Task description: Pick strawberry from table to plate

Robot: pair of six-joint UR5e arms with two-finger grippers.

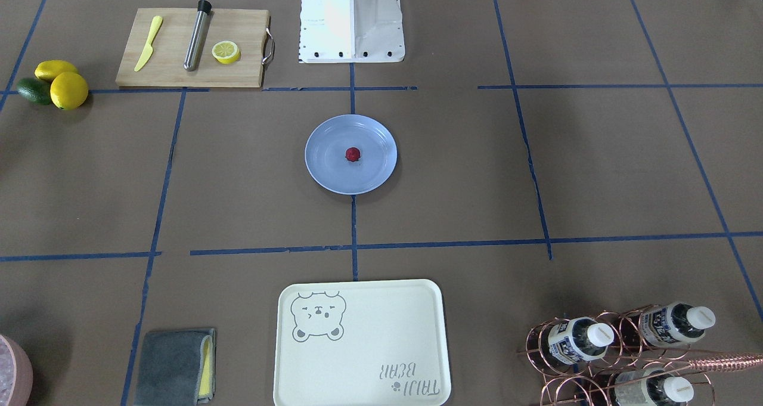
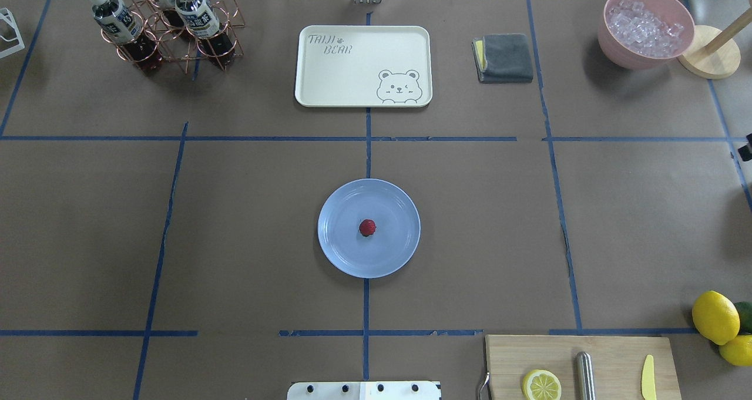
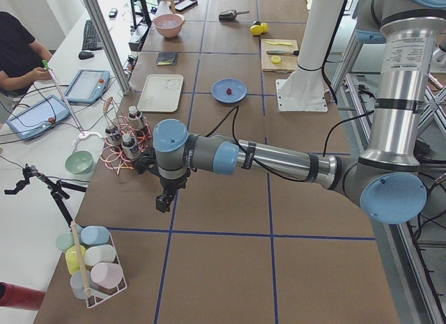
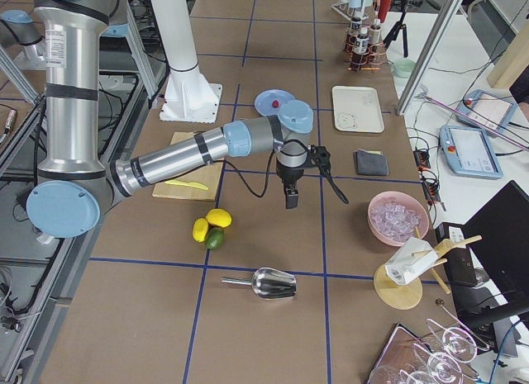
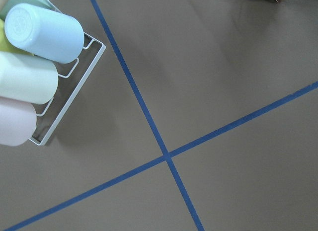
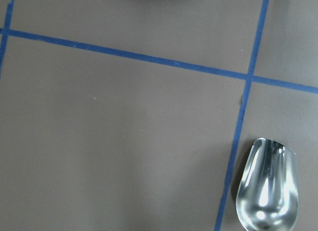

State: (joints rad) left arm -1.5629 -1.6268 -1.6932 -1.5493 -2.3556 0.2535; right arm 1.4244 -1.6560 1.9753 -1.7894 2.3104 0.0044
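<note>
The tiny dark-red strawberry (image 1: 353, 154) (image 2: 368, 227) rests in the middle of the light-blue plate (image 1: 322, 167) (image 2: 341, 256), at the centre of the brown-paper table (image 2: 235, 224). Neither arm appears in the front-facing view, and only the tip of my right gripper in the overhead one. My left gripper (image 3: 164, 201) shows only in the exterior left view, hanging over the table near the bottle rack, far from the plate. The exterior right view holds my right gripper (image 4: 293, 198), above the table beyond the lemons. For both I cannot tell whether they are open or shut. The wrist views show table and tape, with the cup rack in the left one and the metal scoop in the right.
A cutting board (image 2: 587, 359) carries a lemon half (image 2: 541, 385), a metal rod and a yellow knife. Lemons (image 2: 715, 316) lie beside it. The bear tray (image 2: 363, 65), a bottle rack (image 2: 164, 24), a grey cloth (image 2: 503, 57), an ice bowl (image 2: 645, 27), a metal scoop (image 6: 268, 189) and a cup rack (image 5: 35, 72) stand around.
</note>
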